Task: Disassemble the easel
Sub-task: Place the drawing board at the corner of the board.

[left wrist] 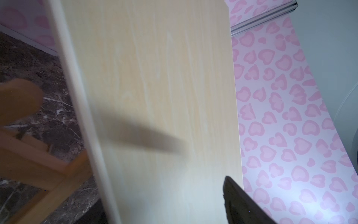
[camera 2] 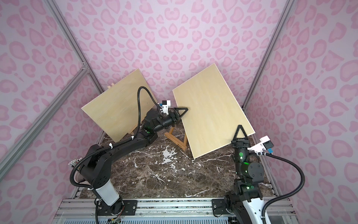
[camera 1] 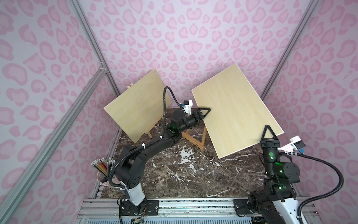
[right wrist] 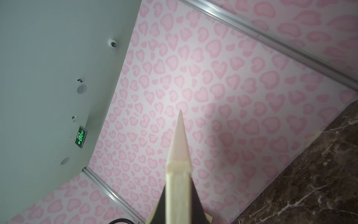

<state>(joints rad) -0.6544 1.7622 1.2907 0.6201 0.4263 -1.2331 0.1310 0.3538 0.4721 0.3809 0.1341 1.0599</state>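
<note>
- Right claw (camera 1: 268, 130) pinched the board (camera 1: 232, 108) near its 5 o'clock corner — left claw (camera 1: 205, 112) stood wide astride its 9 o'clock edge.
- Board leaned over the easel (camera 1: 195, 140), 12 o'clock up in the air.
- The step wanted a square left grip, then an even lowering — no twisting.

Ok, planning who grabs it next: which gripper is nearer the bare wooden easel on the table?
Left. The left gripper is close beside the easel, straddling the board's edge; the right gripper clamps the board's opposite corner, farther off.

Pink heart-print walls (camera 1: 193, 38), dark marble tabletop (camera 1: 174, 174), perhaps grey ceiling (right wrist: 48, 58).
</note>
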